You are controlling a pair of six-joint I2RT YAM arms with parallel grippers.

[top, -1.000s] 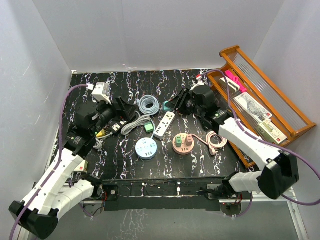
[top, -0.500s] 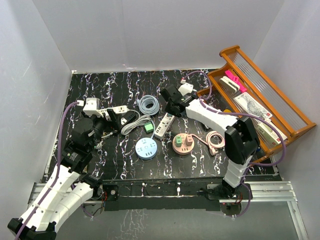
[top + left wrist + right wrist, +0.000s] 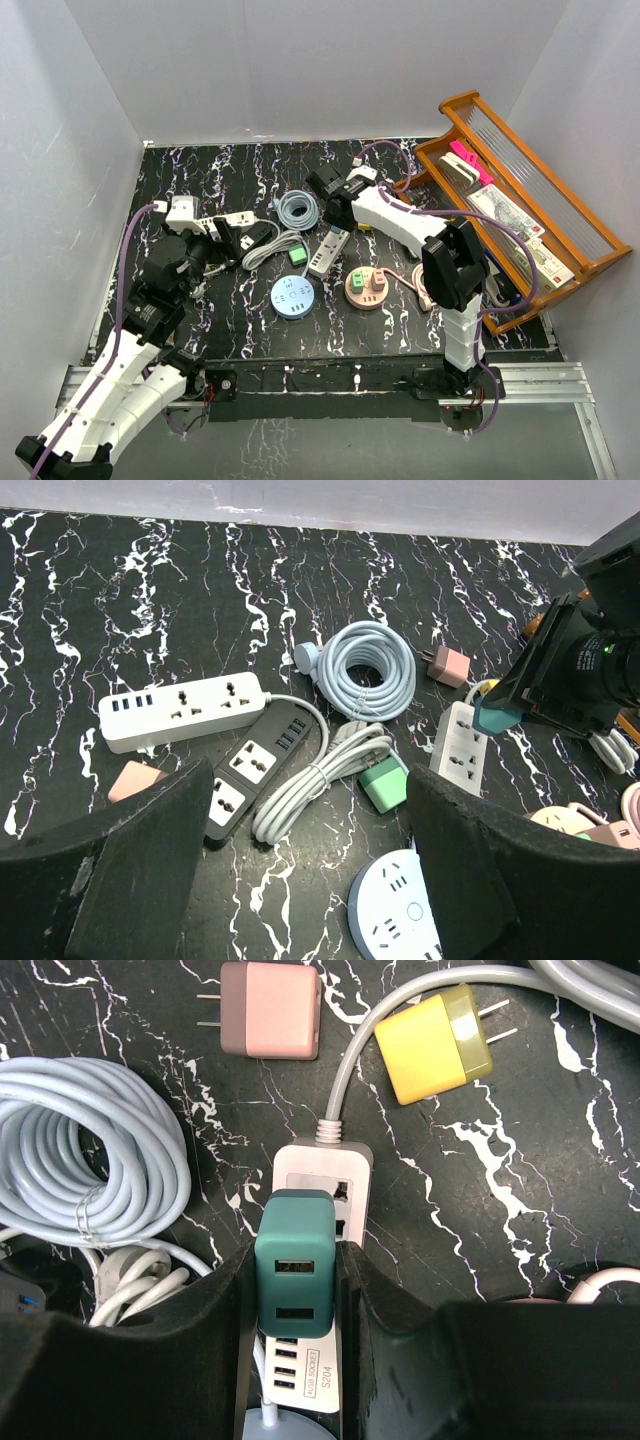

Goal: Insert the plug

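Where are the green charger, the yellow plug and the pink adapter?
green charger (image 3: 294,1290), right wrist view, face between its two slots.
yellow plug (image 3: 428,1048), right wrist view, middle of its body.
pink adapter (image 3: 270,1010), right wrist view, middle of its body.

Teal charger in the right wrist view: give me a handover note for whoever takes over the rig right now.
Right gripper: shut on the teal charger, held over the white power strip.
Left gripper: open, empty, above the black power strip.
Done: charger gripped and lined up over the strip's sockets.
Left: press it home and release; whether the prongs are already in cannot be told.
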